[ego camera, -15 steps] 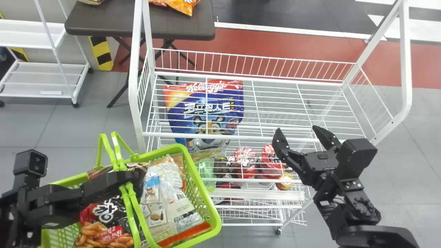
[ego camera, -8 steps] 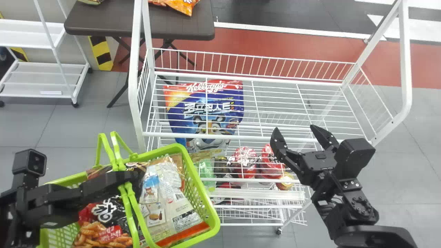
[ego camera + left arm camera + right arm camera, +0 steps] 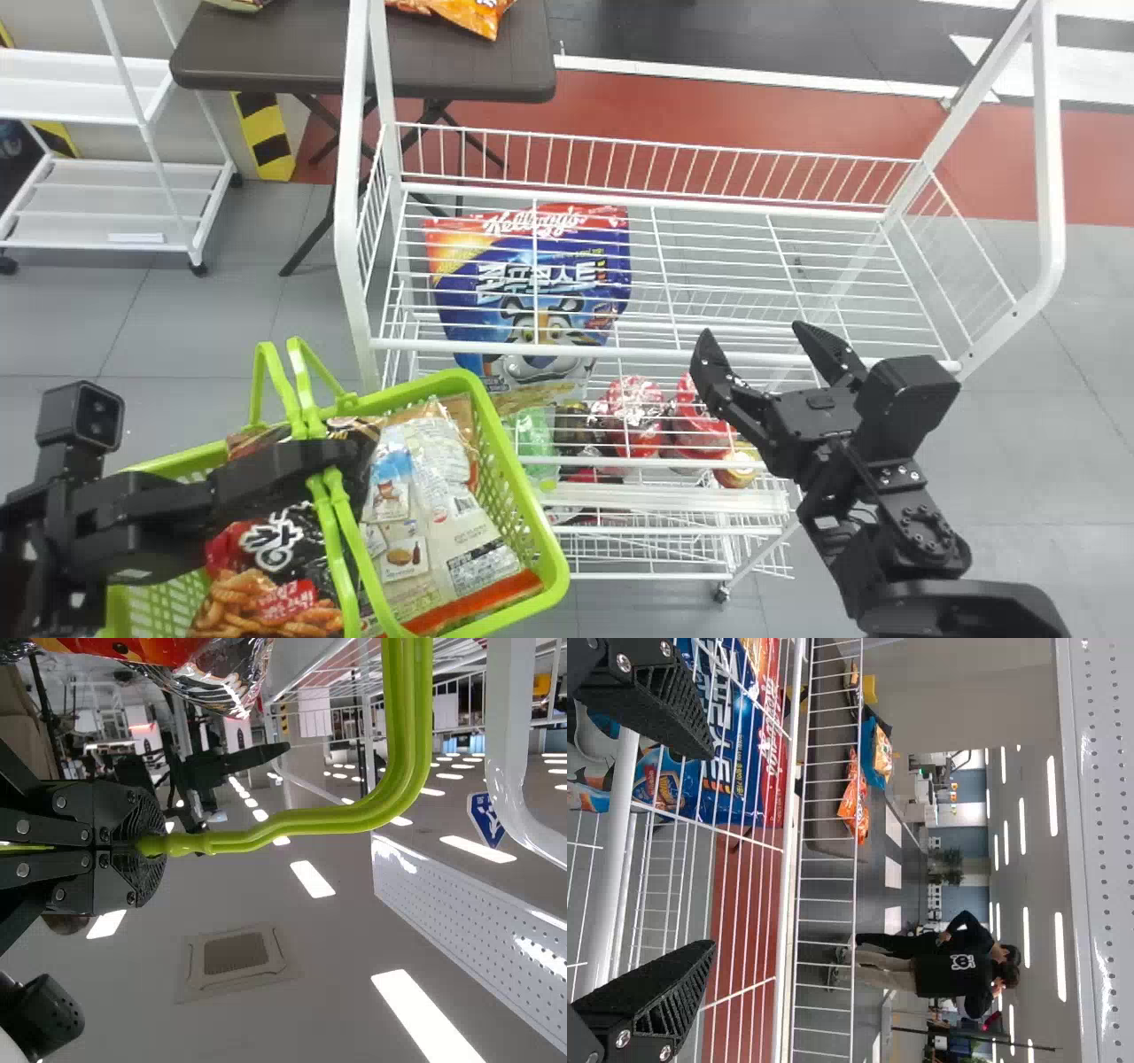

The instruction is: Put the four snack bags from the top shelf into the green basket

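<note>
Rack (image 3: 1049, 133), table (image 3: 469, 71) beyond it with blue bag (image 3: 869, 740) in right wrist view, basket (image 3: 524, 483) before the rack's left end, crumpled snack bags (image 3: 443, 514) inside, pale and black-red, right gripper (image 3: 754, 331) open by the rack's front, left gripper (image 3: 323, 454) clamped on basket handles (image 3: 412, 726)

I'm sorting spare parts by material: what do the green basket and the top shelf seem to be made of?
The green basket looks like moulded plastic, smooth with a slight sheen: its perforated wall and rim share one even colour. The top shelf looks like metal wire, judging by its thin, straight bars; its smooth white finish could be paint or plastic coating.
</note>
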